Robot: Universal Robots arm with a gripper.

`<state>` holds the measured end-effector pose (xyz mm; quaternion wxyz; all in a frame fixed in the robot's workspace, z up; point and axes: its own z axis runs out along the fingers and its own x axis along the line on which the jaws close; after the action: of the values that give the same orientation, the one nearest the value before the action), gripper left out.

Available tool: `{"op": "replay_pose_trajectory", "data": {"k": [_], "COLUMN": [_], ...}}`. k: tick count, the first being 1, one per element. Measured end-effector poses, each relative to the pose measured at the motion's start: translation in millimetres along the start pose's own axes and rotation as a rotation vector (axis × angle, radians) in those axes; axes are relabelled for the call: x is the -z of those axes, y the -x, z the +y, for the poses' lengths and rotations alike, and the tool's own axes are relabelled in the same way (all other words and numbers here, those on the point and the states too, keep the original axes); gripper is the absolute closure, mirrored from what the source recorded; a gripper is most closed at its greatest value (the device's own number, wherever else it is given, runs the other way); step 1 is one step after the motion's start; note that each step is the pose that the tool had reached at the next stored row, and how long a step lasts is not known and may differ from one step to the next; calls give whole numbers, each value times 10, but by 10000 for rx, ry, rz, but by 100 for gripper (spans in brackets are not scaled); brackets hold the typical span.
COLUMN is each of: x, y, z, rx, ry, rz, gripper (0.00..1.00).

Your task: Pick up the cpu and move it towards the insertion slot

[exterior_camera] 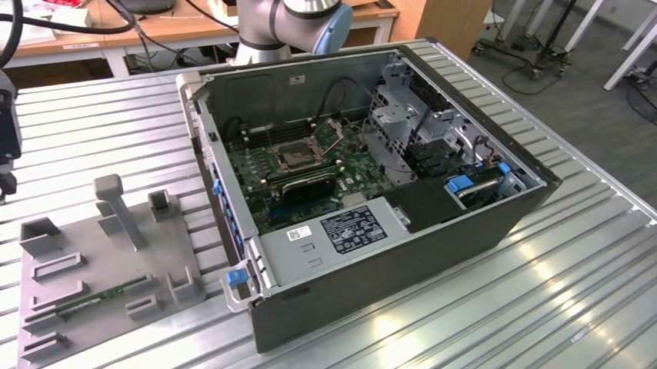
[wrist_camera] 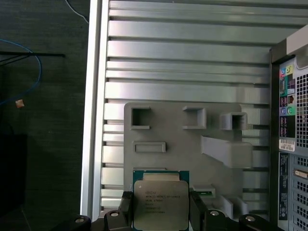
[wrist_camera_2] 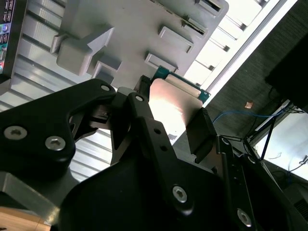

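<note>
Centrally, the cpu (wrist_camera: 161, 197) is clamped by opposite edges between the closed fingers of the gripper (wrist_camera: 161, 207), with the grey fixture plate (wrist_camera: 168, 130) behind it on the slatted table (wrist_camera: 183, 48); the insertion slot (exterior_camera: 298, 156) lies inside the open computer case (exterior_camera: 411, 254).

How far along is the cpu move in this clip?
Done: the gripper has its fingers shut on the cpu, which looks lifted off the grey fixture plate. In hand: the cpu hangs over that plate. Left: reaching the insertion slot inside the open computer case.
</note>
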<state>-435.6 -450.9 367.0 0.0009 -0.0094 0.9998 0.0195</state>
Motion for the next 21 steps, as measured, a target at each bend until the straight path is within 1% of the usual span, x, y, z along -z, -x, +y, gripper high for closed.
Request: {"op": "replay_pose_trajectory", "data": {"k": [21], "x": [0], "y": [114], "z": [-2], "rx": [1], "ry": [-1], "rz": [1], "gripper": [45]}}
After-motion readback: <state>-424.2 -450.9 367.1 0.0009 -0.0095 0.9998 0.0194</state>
